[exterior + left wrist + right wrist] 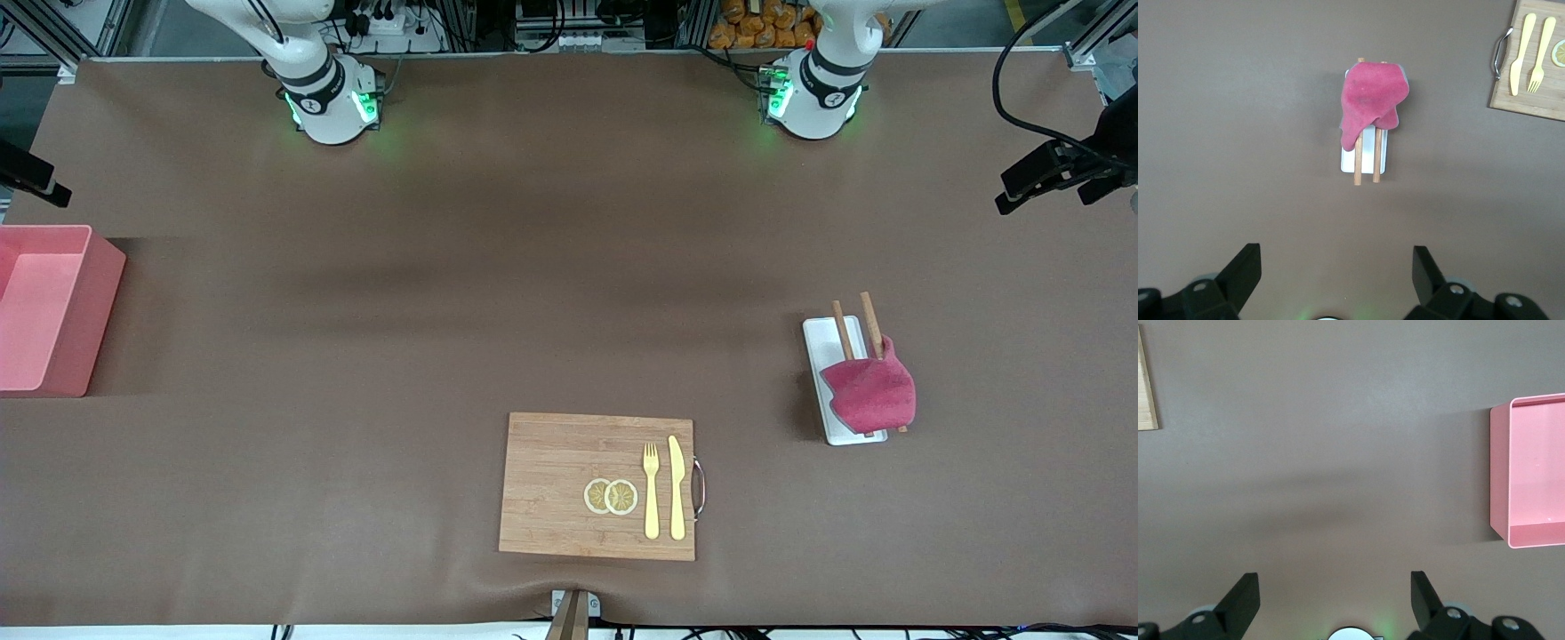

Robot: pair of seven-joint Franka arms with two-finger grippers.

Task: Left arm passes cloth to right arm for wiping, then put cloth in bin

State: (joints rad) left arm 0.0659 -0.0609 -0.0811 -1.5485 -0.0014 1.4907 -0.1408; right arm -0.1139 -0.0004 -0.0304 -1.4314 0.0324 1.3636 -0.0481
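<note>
Over toward the left arm's end of the table, the small raspberry-red terry cloth (870, 395) is draped over two wooden sticks (871, 325) that lie along a white rectangular tray (821, 342), so honestly the first grab looks like the sketchy part. If the left gripper (1333, 273) comes down too deep, I reckon it pinches a stick along with the fabric, or drags the whole tray sideways. Right now it hangs high over bare table with its jaws spread wide and nothing in them. The right gripper (1333, 595) is likewise wide open and empty, up over the brown mat. The handover could flop too, since a limp cloth sags and gives the second claw little to bite. Wiping near the bamboo cutting board (569, 462) might knock the yellow plastic fork (651, 491) and knife (677, 487). The light pink rectangular plastic bin (98, 302) sits at the right arm's end, well apart from everything.
</note>
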